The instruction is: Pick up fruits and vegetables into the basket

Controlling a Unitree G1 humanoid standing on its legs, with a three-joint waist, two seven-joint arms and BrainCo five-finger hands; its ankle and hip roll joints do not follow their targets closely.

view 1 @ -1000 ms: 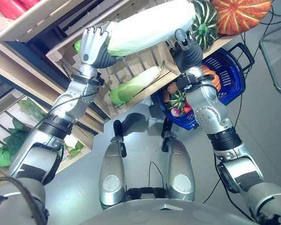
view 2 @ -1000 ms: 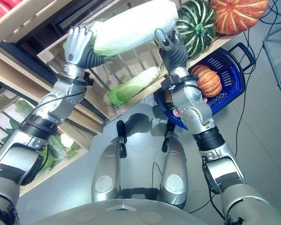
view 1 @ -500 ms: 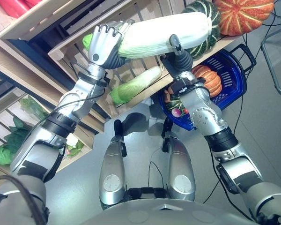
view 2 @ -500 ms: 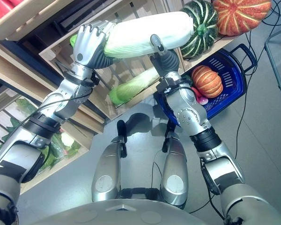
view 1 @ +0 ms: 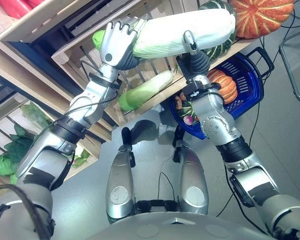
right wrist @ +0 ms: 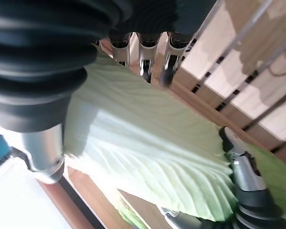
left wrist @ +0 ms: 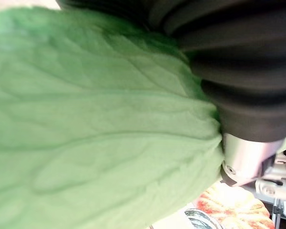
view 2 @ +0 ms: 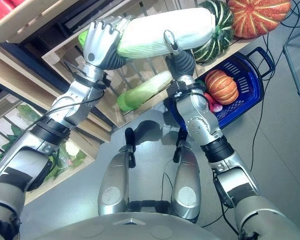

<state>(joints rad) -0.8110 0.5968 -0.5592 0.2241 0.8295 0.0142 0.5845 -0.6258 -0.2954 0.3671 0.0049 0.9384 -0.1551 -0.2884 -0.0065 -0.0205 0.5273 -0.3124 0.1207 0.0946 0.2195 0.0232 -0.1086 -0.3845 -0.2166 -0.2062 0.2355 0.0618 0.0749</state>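
We hold a long napa cabbage (view 1: 182,34) up in the air with our left hand, in front of the wooden crates (view 1: 155,65). Its long axis runs nearly level from left to right, rising a little toward the right; the green leafy end points left and the pale white stem end points right, toward the striped dark green squash (view 2: 217,27) and the orange pumpkin (view 1: 260,17) on the shelf. Our left hand (view 1: 117,42) is curled round the leafy end, fingers wrapped over the top of it. Our right hand (view 1: 195,52) is closing on the paler half further right, fingers on the far side and the thumb reaching up across the near side. A second napa cabbage (view 1: 145,90) lies in the crate below, tilted the same way. The blue basket (view 1: 250,85) sits on the floor to the right, lower than the held cabbage and well apart from it, with a small orange pumpkin (view 2: 221,86) and other produce inside.
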